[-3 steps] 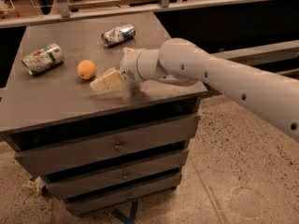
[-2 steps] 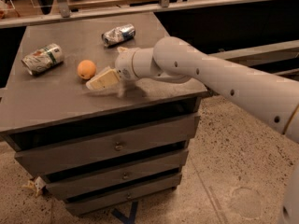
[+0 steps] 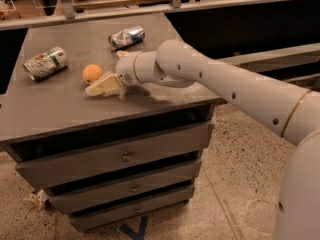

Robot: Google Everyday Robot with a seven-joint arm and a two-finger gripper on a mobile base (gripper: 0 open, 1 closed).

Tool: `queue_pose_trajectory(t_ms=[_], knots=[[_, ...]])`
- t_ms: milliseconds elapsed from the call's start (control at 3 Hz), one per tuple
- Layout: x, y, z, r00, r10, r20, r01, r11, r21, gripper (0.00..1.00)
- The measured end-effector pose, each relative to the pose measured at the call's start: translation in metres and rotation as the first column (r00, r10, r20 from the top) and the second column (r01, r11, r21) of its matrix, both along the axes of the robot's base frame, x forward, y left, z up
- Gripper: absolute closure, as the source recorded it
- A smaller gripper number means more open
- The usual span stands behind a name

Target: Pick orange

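Now we're easing our gripper [image 3: 102,86] further left vs 1 s ago, low over the cabinet top [image 3: 60,109]. It's sitting just beside the orange [image 3: 92,73] (fruit isn't shifting), on its near-right side. The gripper's open. Left can [image 3: 46,62] & back can [image 3: 127,37] are staying put.

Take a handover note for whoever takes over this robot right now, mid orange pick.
Gripper: low over the cabinet top, right beside the orange on its near side; contact unclear, nothing lifted.
Orange: resting on the cabinet top, with the silver-green can to its left and the silver-blue can behind it to the right.
Done: the arm has reached the fruit.
Left: grasp the orange and lift it, leaving the cans alone.
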State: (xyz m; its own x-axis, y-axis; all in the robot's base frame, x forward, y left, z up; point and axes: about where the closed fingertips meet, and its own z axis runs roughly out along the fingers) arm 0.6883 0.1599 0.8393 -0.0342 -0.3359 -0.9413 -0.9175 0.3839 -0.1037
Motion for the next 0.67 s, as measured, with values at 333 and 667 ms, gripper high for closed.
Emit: queue_pose_trajectory(t_ms=[333,667], knots=[[0.002,0.012,-0.002,0.9997,0.026,-0.001,-0.026,1.0,0.014,0.0],[0.002,0.025,0.001,0.998,0.062,0.01,-0.063,0.998,0.022,0.19]])
